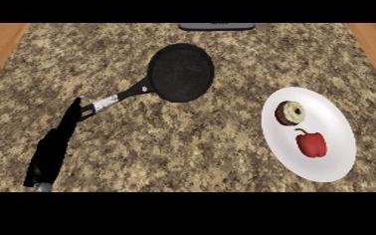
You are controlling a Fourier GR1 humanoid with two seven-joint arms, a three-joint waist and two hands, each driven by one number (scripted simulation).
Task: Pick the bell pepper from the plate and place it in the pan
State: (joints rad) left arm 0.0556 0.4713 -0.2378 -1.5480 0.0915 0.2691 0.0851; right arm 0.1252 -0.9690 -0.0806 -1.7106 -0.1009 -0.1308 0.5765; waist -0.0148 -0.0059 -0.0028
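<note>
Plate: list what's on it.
The plate holds a red bell pepper and a donut, apart. The plate surface beneath them is bare.

No readable text, label, brand, number or sign appears anywhere in the view. The pan (180,72) at upper centre, the plate (323,169) at right and the table (183,149) carry no markings.

head view | looks steeply down on counter (183,144); mid-range; forearm enters at lower left edge
</note>
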